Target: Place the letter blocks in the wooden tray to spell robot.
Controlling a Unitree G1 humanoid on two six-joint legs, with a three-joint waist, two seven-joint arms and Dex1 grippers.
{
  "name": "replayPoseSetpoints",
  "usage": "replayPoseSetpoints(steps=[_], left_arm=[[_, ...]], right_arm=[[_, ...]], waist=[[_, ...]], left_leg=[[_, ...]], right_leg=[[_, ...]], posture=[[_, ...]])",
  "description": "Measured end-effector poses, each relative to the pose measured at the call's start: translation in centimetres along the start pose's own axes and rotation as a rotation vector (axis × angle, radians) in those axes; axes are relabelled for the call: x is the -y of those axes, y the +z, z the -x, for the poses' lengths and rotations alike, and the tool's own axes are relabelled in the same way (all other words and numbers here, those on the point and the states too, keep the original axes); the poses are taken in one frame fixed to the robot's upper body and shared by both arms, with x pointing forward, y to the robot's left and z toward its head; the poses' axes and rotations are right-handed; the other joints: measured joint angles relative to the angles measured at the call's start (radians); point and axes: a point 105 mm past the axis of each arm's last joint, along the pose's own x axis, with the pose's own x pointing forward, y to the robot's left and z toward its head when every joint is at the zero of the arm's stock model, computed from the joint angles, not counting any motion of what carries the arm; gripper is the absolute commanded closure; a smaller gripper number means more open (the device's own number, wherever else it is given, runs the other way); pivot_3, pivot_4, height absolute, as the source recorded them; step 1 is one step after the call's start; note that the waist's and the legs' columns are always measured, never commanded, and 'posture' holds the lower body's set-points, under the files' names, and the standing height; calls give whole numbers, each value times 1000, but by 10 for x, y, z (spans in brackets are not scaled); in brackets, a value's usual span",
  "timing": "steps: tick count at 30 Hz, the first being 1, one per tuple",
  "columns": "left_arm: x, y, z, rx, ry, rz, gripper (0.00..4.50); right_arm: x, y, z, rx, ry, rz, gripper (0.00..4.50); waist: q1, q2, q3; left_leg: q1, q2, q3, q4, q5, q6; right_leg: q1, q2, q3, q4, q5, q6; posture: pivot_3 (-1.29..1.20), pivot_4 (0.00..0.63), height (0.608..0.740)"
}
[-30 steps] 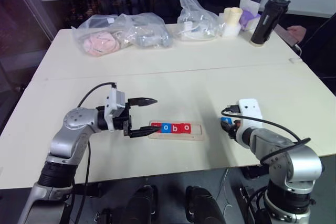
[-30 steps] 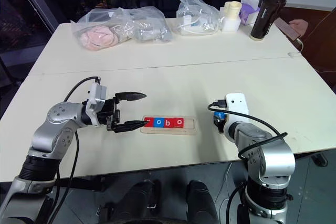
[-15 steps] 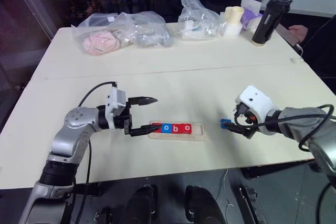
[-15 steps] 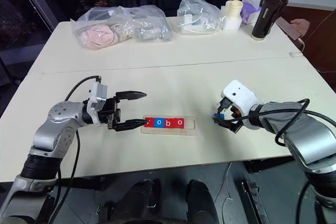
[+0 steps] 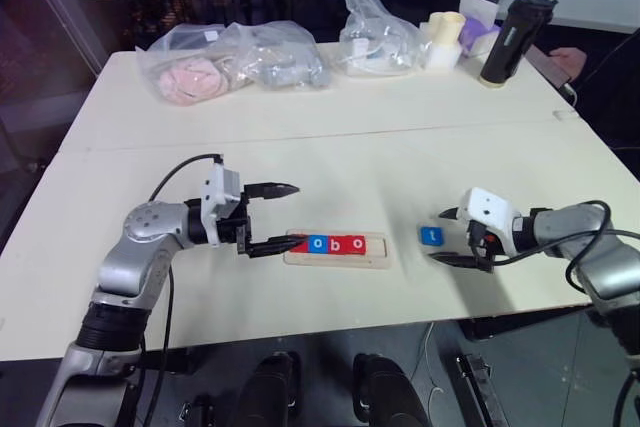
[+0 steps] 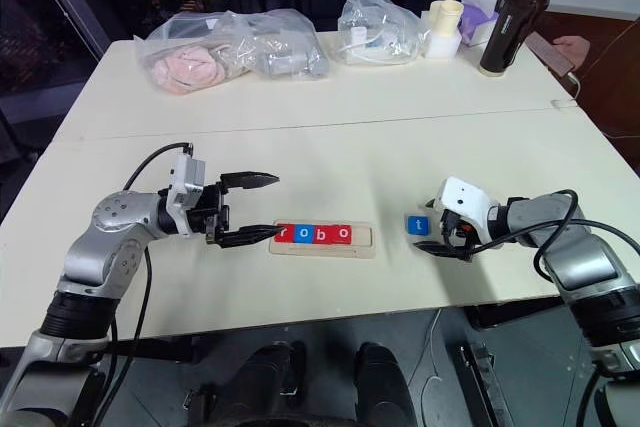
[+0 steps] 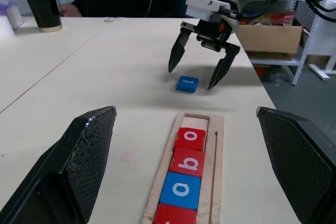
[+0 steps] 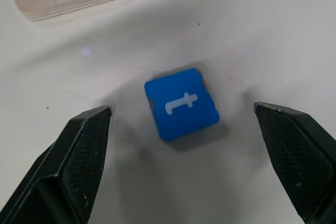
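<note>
The wooden tray [image 5: 375, 247] lies near the table's front edge. It holds a red block [image 5: 301, 243], a blue o [image 5: 318, 243], a red b [image 5: 337, 244] and a red o [image 5: 356, 244]. Its right end slot is bare. A blue t block [image 5: 431, 236] lies flat on the table to the right of the tray. My right gripper [image 5: 437, 236] is open and straddles the t block [image 8: 181, 103] from the right without touching it. At the tray's left end my left gripper [image 5: 287, 217] is open, pointing along the tray [image 7: 218, 145], and holds nothing.
At the back of the table are plastic bags [image 5: 235, 62] with soft things, a clear bag [image 5: 375, 39], cups [image 5: 441, 39] and a black bottle [image 5: 511, 39]. A person's hand [image 5: 570, 59] rests at the far right. The front edge runs just below the tray.
My right gripper has rolled, opened wider and swung out to the right. The blue t block, half covered by it before, now lies in plain sight. The left arm has not moved.
</note>
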Motion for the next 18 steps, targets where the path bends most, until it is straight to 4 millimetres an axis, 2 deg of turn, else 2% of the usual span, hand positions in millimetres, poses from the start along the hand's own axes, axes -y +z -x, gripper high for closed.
replayPoseSetpoints(steps=[3,6,8,11,15,18], left_arm=[[0,0,0,-1,2,1,0],[0,-1,0,-2,2,2,0],[0,-1,0,-2,3,2,0],[0,-1,0,-2,3,2,0],[0,-1,0,-2,3,2,0],[0,-1,1,-3,3,2,0]], right_arm=[[3,-3,0,-6,6,-1,48],[6,-4,-3,5,10,-2,852],[5,-5,-4,8,19,-2,1949],[5,-5,-4,9,26,2,3295],[3,-3,-4,6,31,11,3352],[-2,9,-5,19,48,37,3352]], waist=[[11,0,0],[13,0,0],[13,0,0],[12,0,0],[12,0,0],[12,0,0]], left_leg=[[0,0,0,0,0,0],[0,0,0,1,0,0],[0,0,0,1,0,0],[0,0,0,1,0,0],[0,0,0,1,0,0],[0,0,0,0,0,0]], right_leg=[[0,0,0,0,0,0],[0,0,0,0,0,-1],[0,0,0,0,0,-1],[0,0,0,0,0,-1],[0,0,0,0,0,-1],[0,0,0,0,0,-1]], posture=[[0,150,738],[0,150,738],[0,150,738],[0,150,738],[0,150,738],[0,150,738]])
